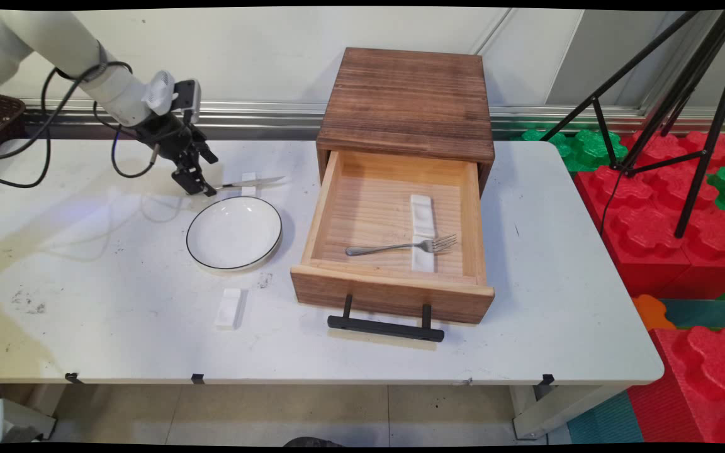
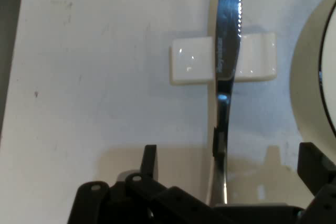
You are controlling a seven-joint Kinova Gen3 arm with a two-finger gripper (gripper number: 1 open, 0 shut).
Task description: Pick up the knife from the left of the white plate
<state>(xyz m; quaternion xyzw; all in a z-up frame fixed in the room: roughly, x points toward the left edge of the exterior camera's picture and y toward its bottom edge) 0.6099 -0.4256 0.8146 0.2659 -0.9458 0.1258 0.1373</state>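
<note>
Black and low, the gripper sat down at the table, right at the handle end of a knife. Its two fingers stood wide apart, one on each side of the handle, and they did not squeeze it. So the gripper was open around the knife, not holding it.

The knife lay flat behind the white plate, near the plate's far rim. Its middle rested on a small white rest, which kept the blade up off the table. Its long way ran left to right across the table, handle toward the gripper and tip toward the wooden box.

The box's drawer was pulled open. A fork lay inside it, with its prongs on a long white rest. Another small white rest sat alone in front of the plate.
</note>
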